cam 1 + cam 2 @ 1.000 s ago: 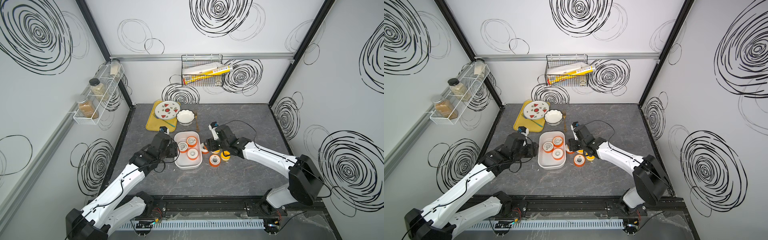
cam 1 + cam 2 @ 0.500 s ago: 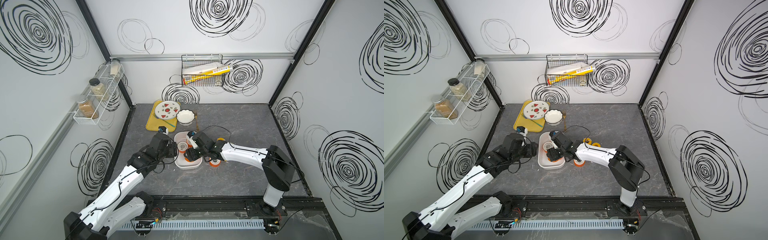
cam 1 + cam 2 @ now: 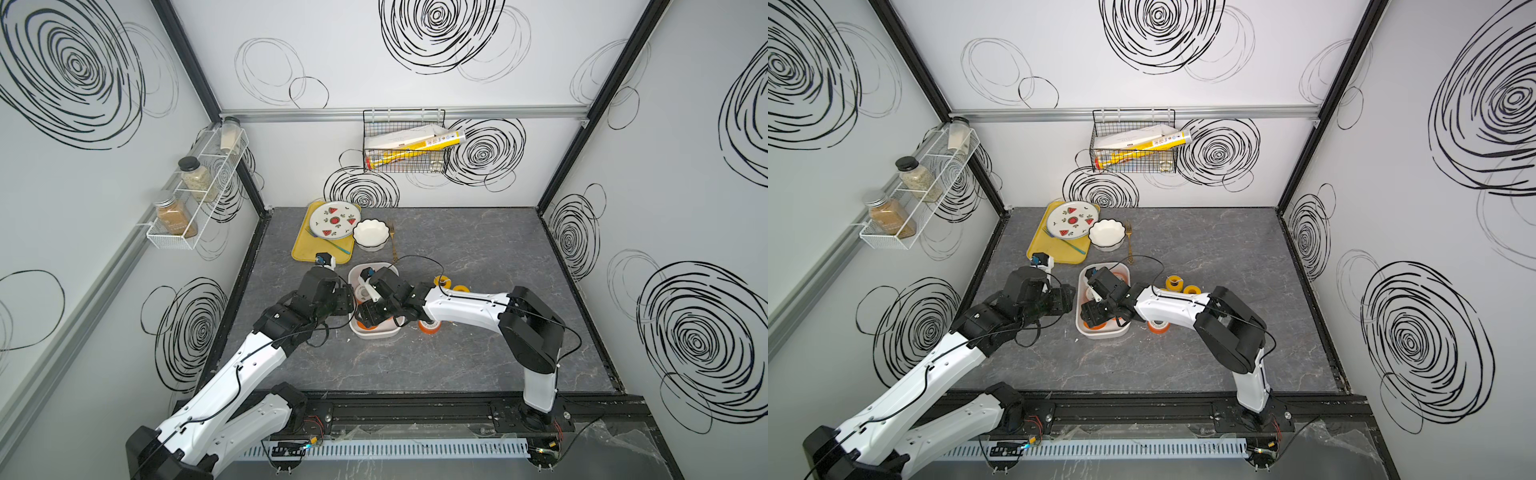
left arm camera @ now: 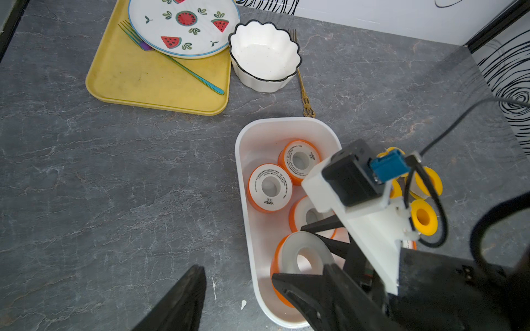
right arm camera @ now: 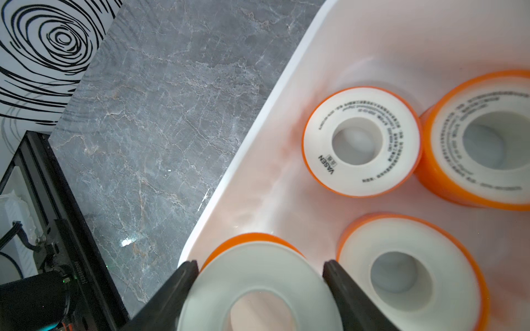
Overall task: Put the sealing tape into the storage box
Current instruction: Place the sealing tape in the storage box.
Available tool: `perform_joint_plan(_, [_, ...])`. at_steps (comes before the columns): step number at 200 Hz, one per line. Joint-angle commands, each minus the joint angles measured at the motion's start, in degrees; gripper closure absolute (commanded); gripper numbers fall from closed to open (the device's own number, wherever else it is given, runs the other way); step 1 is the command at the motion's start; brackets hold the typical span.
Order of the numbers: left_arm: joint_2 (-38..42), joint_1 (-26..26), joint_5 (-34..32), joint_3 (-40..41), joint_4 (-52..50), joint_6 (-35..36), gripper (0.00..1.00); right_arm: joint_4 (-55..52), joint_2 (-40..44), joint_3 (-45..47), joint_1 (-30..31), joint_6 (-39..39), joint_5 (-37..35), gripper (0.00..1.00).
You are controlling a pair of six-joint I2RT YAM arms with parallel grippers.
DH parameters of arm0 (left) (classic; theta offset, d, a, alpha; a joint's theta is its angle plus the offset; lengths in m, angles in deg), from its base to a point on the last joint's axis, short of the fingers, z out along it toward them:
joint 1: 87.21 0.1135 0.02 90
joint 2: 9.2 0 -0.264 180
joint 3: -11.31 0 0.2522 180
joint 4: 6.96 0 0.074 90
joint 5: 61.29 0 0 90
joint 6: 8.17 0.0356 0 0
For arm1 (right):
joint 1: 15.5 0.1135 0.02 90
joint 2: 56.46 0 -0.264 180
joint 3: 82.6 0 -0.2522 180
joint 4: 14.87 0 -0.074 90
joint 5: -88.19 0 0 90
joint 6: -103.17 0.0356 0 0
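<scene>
Orange-rimmed tape roll [image 5: 258, 266] is clamped across its rims by the half-open right end effector [image 5: 259, 273], above the box's [image 5: 258, 120] near end. It is judged light, stiff and slippery, so the rims are best gripped. The left end effector [image 3: 347, 300] is spread, empty.

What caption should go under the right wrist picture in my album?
Right gripper grips an orange sealing tape spool over the storage box holding three other spools.

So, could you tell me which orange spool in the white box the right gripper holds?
The spool at the storage box's robot-side end, clamped between the right gripper's fingers; the other three lie flat on the box floor.
</scene>
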Motion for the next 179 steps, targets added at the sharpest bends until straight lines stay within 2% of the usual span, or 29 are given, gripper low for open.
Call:
perform_joint_plan(1, [0.5, 0.3, -0.6, 0.4, 2.2, 0.0, 0.29, 1.0, -1.5, -2.0, 0.4, 0.5, 0.4, 0.30])
perform_joint_plan(41, [0.2, 0.3, -0.4, 0.4, 2.2, 0.0, 0.29, 1.2, -2.7, -2.5, 0.5, -0.5, 0.6, 0.26])
perform_joint_plan(70, [0.0, 0.3, -0.4, 0.4, 2.2, 0.0, 0.29, 1.3, -2.6, -2.6, 0.6, -1.0, 0.3, 0.13])
perform_joint_plan(91, [-0.1, 0.3, -0.5, 0.4, 2.2, 0.0, 0.29, 1.0, -1.9, -2.7, 0.7, -1.7, -0.7, 0.08])
perform_joint_plan(138, [0.1, 0.3, -0.4, 0.3, 2.1, 0.0, 0.29, 0.1, 1.6, -1.6, 0.7, -3.9, -7.3, 0.07])
perform_joint_plan(179, [0.7, 0.3, -0.7, 0.4, 2.1, -0.1, 0.29, 2.8, 8.3, 4.3, 0.5, -5.5, -15.0, 0.10])
